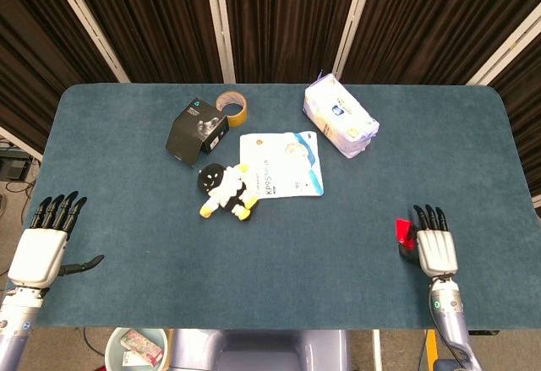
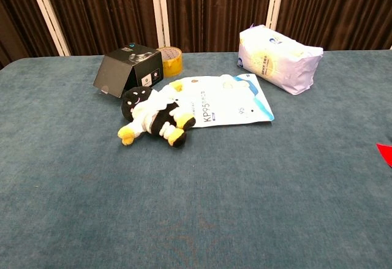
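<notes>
Red object [image 1: 406, 234]: being lain on the table [image 1: 338, 244], far right of the plush toy [image 1: 226, 191], gripped between the right hand's thumb and bent index finger. Left hand [image 1: 44, 248]: being held open, thumb apart.

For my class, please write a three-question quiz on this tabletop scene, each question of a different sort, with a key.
1. True or false: the plush toy lies partly on the mask packet.
2. Which thing is in the right hand? A) the tape roll B) a red object C) the black box
3. Fill in: the tissue pack lies toward the table's ____ edge.

Key: 1 true; 2 B; 3 far. The left hand holds nothing, fingers extended.
</notes>
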